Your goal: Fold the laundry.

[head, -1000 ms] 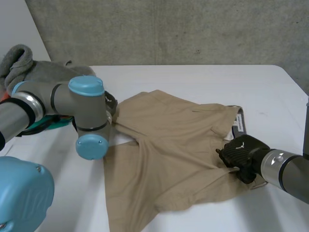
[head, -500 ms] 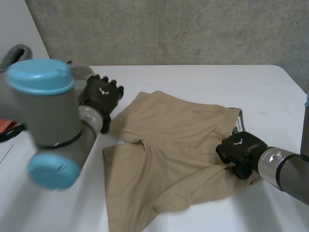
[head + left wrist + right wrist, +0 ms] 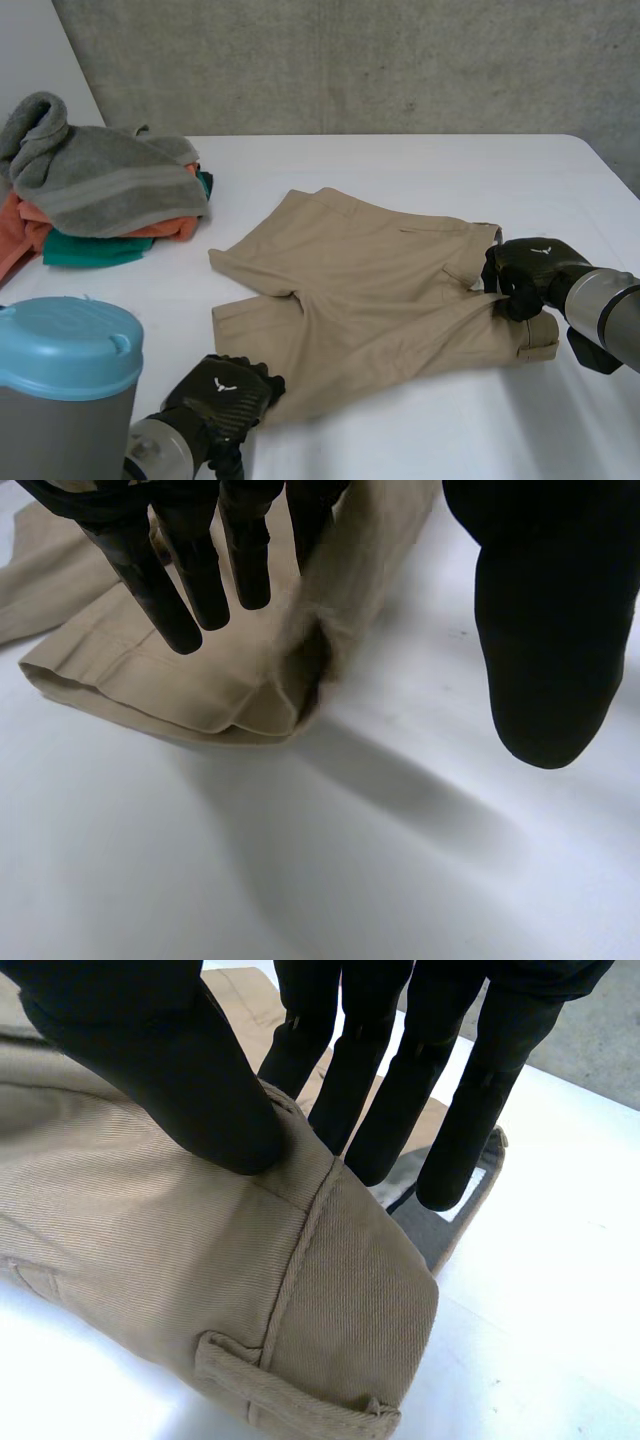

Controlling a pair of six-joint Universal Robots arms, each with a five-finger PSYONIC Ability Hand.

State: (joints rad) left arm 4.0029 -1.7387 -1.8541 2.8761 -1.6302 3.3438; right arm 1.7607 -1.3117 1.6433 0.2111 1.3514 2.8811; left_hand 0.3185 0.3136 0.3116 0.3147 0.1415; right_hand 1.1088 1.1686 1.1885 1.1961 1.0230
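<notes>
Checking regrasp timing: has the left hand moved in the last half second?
Yes. The left hand has come away from the grey towel, toward the camera, to the near leg hem of the tan fabric shorts.

Tan shorts (image 3: 370,290) lie spread in the middle of the tabletop (image 3: 400,170), waistband to the right and partly folded over, legs to the left. At the far left, a rumpled grey towel (image 3: 100,175) tops an orange cloth (image 3: 30,225) and a teal cloth (image 3: 90,250).
</notes>
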